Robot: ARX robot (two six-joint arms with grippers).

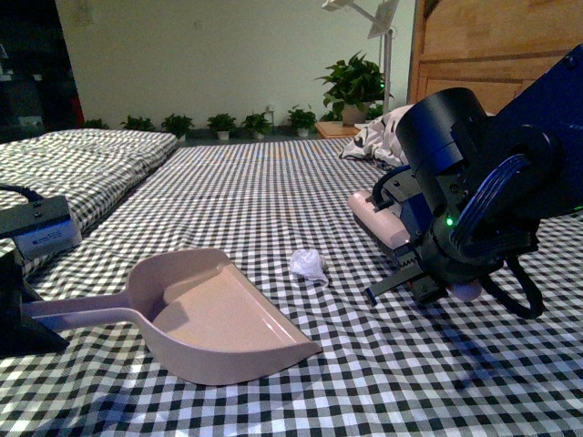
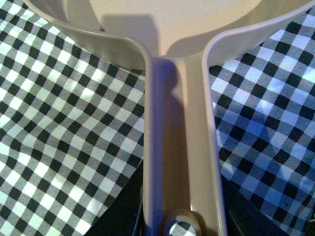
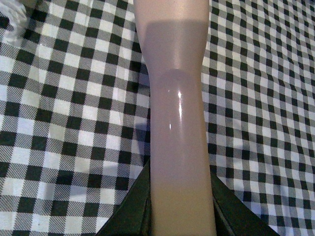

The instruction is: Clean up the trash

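Observation:
The trash [image 1: 308, 264], a small crumpled white wad, lies on the black-and-white checked cloth [image 1: 273, 191] between the two tools. My left gripper [image 1: 16, 314] is shut on the handle of the pink dustpan [image 1: 209, 314], whose open mouth rests on the cloth facing right, just short of the wad. In the left wrist view the handle [image 2: 182, 137] runs between the jaws of the left gripper [image 2: 182, 223]. My right gripper [image 1: 421, 273] is shut on the pink brush [image 1: 378, 217], whose head lies right of the wad. The brush handle [image 3: 174, 123] fills the right wrist view, in the right gripper [image 3: 179, 216].
A white pillow with black prints [image 1: 375, 137] lies at the back right beside a potted plant [image 1: 353, 86] and wooden furniture [image 1: 501, 45]. A folded checked quilt [image 1: 82, 159] lies at the left, with a grey device [image 1: 41, 228] near it. Small plants [image 1: 219, 123] line the wall.

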